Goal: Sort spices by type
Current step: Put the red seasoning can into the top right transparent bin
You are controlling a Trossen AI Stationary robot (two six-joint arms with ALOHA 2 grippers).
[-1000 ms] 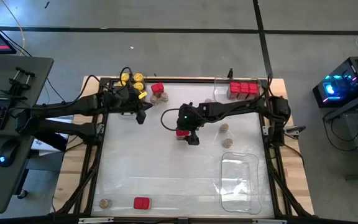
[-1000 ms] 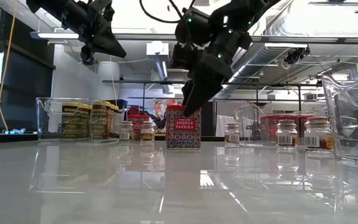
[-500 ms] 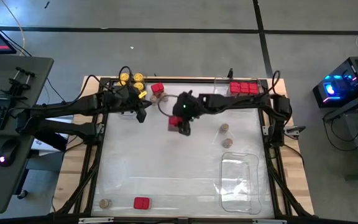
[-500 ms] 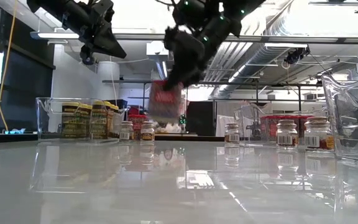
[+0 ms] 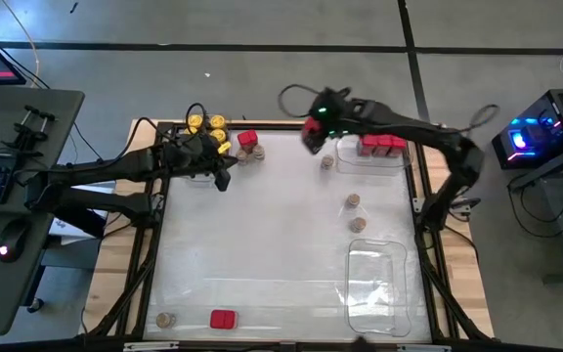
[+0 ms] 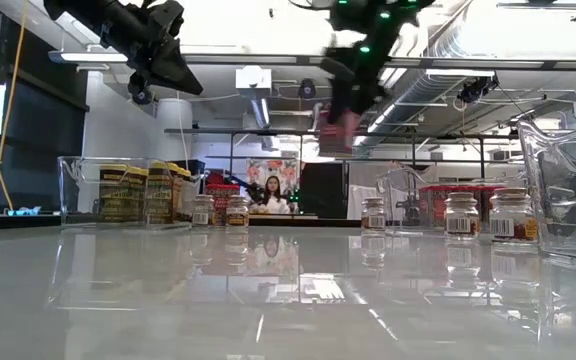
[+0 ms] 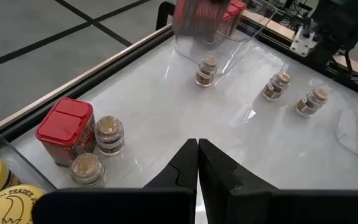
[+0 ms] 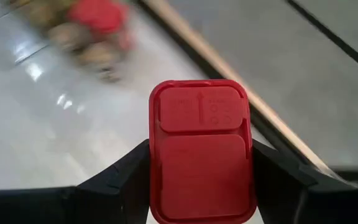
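At the far left of the table the left gripper (image 5: 223,181) is seen hovering with its fingers pressed together and nothing between them, just beside the yellow-lidded jars (image 5: 208,125), a red box (image 5: 247,140) and two brown-lidded jars (image 5: 252,154). Further right, a red-topped box (image 8: 201,152) is held clamped between the fingers of the right gripper (image 5: 313,137), carried high above the table. The clear tray (image 5: 345,147) holding the other red boxes (image 5: 381,145) lies just to the right of the carried box, so the right arm is judged nearer and a short shift rightward is called for before lowering.
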